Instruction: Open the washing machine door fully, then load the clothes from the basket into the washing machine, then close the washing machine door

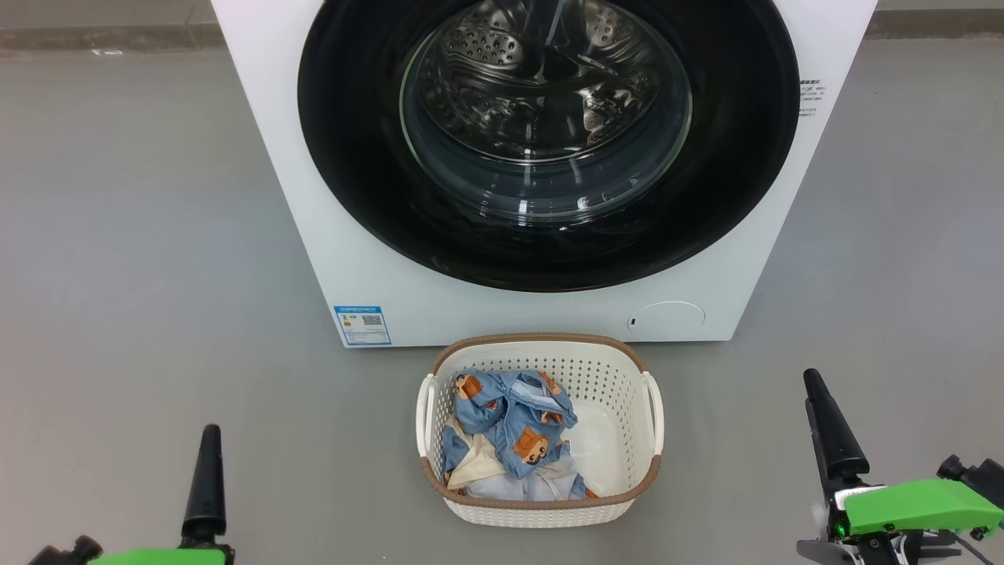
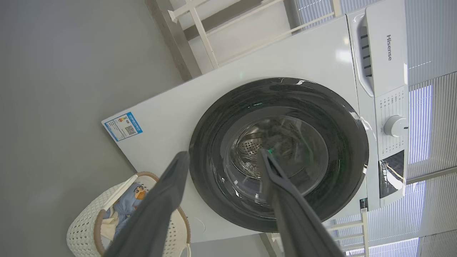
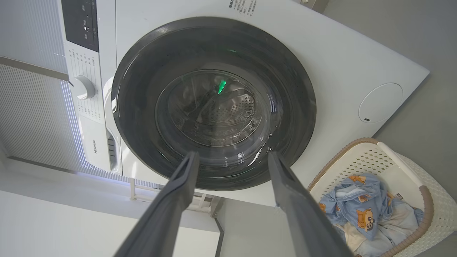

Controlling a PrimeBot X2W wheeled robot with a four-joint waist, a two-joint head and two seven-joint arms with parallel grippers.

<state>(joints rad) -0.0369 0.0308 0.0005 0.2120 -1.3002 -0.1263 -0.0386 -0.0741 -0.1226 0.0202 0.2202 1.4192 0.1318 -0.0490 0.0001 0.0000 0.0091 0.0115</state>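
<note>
While door (image 1: 353,157) is closed | basket (image 1: 541,340) between left fingers (image 1: 205,486), right fingers (image 1: 831,431)

Floor (image 1: 133,204) smooth grey, matte; darker skirting strip (image 1: 78,35) along far wall; white tube frame (image 2: 203,35) against wall; ribbed blinds (image 2: 421,125) glowing with bluish daylight.

Left gripper (image 2: 223,153): jaws spread wide, empty — at 7 o'clock in the head view, pointing toward 12.
Right gripper (image 3: 234,153): jaws wide, empty — at 4 o'clock, pointing toward 11.
</note>
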